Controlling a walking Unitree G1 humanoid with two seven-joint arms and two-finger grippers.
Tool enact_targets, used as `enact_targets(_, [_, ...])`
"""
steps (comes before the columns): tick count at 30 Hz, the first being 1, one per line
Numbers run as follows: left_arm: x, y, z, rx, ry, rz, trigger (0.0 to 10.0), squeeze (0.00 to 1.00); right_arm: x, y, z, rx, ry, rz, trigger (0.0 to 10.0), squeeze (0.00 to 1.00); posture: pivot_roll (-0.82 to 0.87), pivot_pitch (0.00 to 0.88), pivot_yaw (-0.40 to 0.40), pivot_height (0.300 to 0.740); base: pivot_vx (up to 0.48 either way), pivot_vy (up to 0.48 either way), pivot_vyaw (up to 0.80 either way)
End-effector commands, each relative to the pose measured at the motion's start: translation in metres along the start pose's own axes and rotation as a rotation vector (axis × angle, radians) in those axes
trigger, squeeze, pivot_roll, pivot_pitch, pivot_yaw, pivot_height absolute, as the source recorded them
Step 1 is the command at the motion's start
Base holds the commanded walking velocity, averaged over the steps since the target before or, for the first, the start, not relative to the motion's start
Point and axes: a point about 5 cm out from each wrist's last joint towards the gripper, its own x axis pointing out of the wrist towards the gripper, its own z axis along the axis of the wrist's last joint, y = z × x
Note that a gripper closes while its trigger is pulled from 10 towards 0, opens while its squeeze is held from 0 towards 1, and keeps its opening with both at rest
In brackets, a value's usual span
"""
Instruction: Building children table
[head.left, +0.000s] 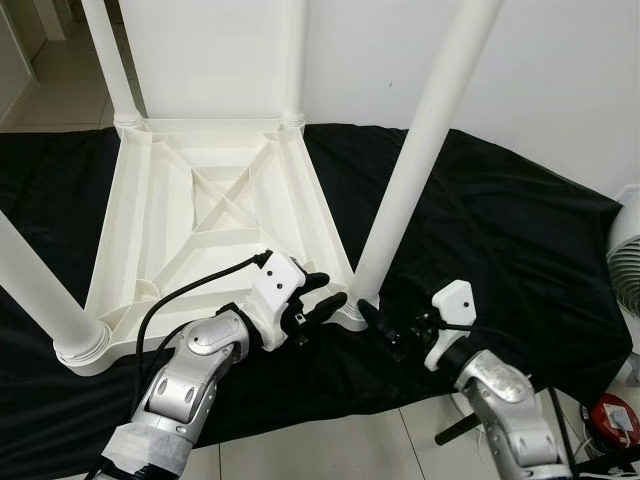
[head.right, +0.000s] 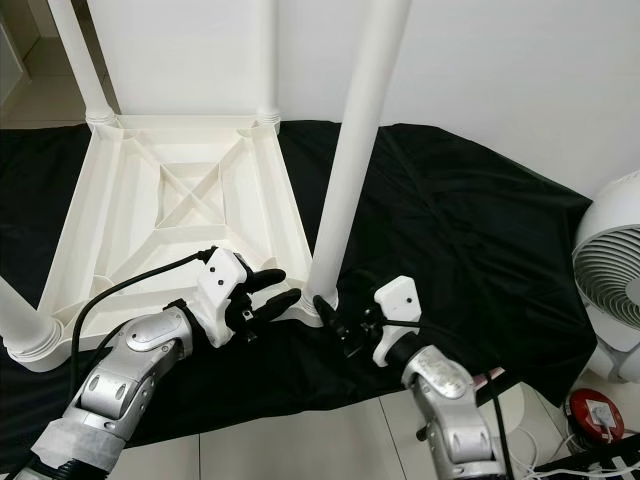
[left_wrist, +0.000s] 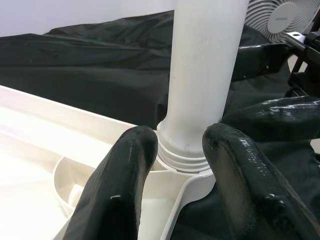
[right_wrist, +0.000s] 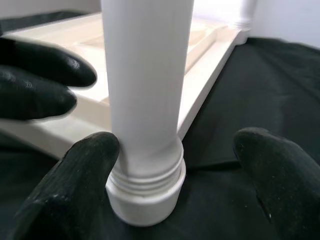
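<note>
The upside-down white table (head.left: 215, 215) lies on a black cloth (head.left: 500, 250), and at its near corner leg (head.left: 400, 210) the left end effector (head.left: 322, 297) and right end effector (head.left: 385, 330) both sit spread apart, flanking the leg's base.

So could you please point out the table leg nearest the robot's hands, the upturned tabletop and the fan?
table leg (head.left: 420, 150), left eye view, middle of the shaft.
tabletop (head.left: 215, 215), left eye view, ribbed underside at the cross.
fan (head.right: 615, 275), right eye view, front grille.
</note>
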Motion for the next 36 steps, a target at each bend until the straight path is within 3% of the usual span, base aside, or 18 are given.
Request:
enact_targets(1, [0.002,-0.001,0.0,0.001,-0.002,-0.02,10.0,0.0,-0.002,-0.005,-0.003,0.014,0.019,0.004,10.0,0.0,0.0,0.047,-0.062,0.74,0.0,0.0,0.0])
enact_targets(4, [0.0,-0.004,0.002,-0.016,-0.001,-0.082,10.0,0.0,0.01,-0.011,-0.006,-0.002,0.044,0.081,10.0,0.0,0.02,0.042,-0.064,0.74,0.0,0.0,0.0])
enact_targets(6, [0.0,-0.004,0.002,-0.016,-0.001,-0.082,10.0,0.0,0.01,-0.011,-0.006,-0.002,0.044,0.081,10.0,0.0,0.02,0.042,-0.064,0.74,0.0,0.0,0.0])
enact_targets(13, [-0.009,-0.016,0.007,-0.076,-0.01,-0.208,10.0,0.0,0.039,-0.005,-0.011,-0.015,0.073,0.211,10.0,0.0,0.04,0.038,-0.086,0.74,0.0,0.0,0.0])
enact_targets(21, [-0.008,-0.024,0.009,-0.066,-0.021,-0.222,10.0,0.0,0.059,-0.005,-0.014,-0.036,0.086,0.261,10.0,0.0,0.07,0.035,-0.104,0.74,0.0,0.0,0.0])
enact_targets(22, [-0.009,-0.025,0.009,-0.066,-0.018,-0.22,10.0,0.0,0.062,-0.006,-0.014,-0.036,0.086,0.271,8.0,0.0,0.07,0.033,-0.106,0.74,0.0,0.0,0.0])
enact_targets(23, [-0.009,-0.025,0.009,-0.066,-0.018,-0.22,10.0,0.0,0.062,-0.006,-0.014,-0.036,0.086,0.271,8.0,0.0,0.07,0.033,-0.106,0.74,0.0,0.0,0.0])
enact_targets(24, [-0.01,-0.025,0.009,-0.068,-0.015,-0.218,10.0,0.0,0.063,-0.006,-0.015,-0.036,0.086,0.278,2.6,0.0,0.07,0.033,-0.106,0.74,0.0,0.0,0.0])
enact_targets(25, [-0.011,-0.025,0.009,-0.068,-0.012,-0.215,10.0,0.0,0.064,-0.007,-0.015,-0.03,0.083,0.281,0.0,0.0,0.08,0.031,-0.109,0.74,0.0,0.0,0.0])
enact_targets(36, [-0.012,-0.026,0.007,-0.069,0.012,-0.214,10.0,0.0,0.058,-0.005,-0.022,0.042,0.065,0.258,0.0,0.0,0.08,0.027,-0.09,0.74,0.0,0.0,0.0])
